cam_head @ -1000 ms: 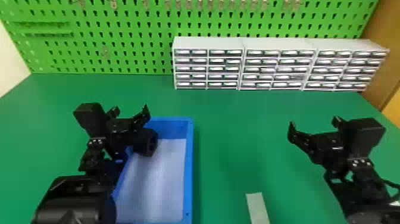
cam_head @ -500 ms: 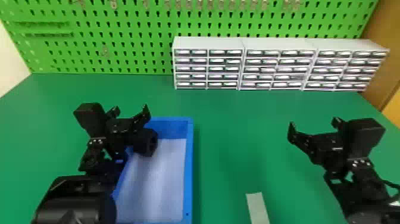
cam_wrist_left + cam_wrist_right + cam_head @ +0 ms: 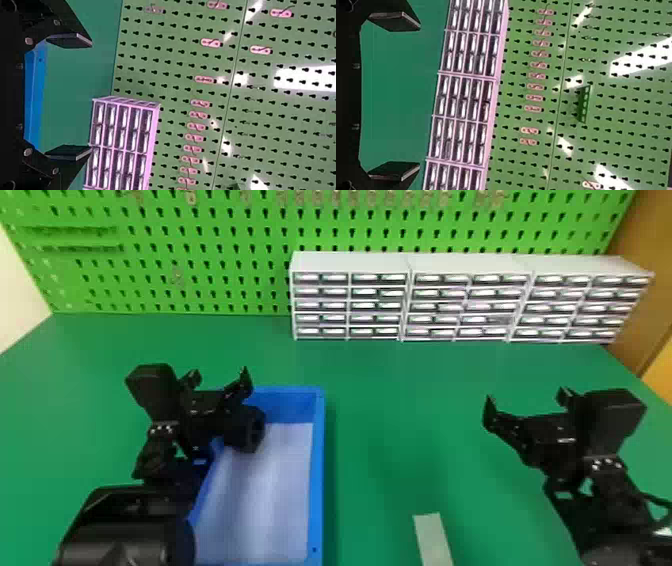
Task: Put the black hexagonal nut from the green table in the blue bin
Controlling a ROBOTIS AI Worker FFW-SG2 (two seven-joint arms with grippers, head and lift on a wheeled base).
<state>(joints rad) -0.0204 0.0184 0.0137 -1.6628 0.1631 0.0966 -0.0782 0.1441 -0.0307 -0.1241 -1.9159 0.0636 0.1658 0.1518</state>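
Treat placement as apparently complete, the black hexagonal nut (image 3: pixel 249 430) lying inside the blue bin (image 3: pixel 318 470), left of frame centre; retract your empty, spread left gripper (image 3: pixel 91 96), keeping the spread right gripper (image 3: pixel 419 96) clear.

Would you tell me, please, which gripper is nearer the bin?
Left: the left gripper is at the far left corner of the bin; the right gripper is to its right.

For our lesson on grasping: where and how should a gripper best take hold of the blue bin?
Probably by the right wall of the blue bin, from above, one finger inside and one outside: its rim looks thin and raised, while the left arm overlaps the left wall.
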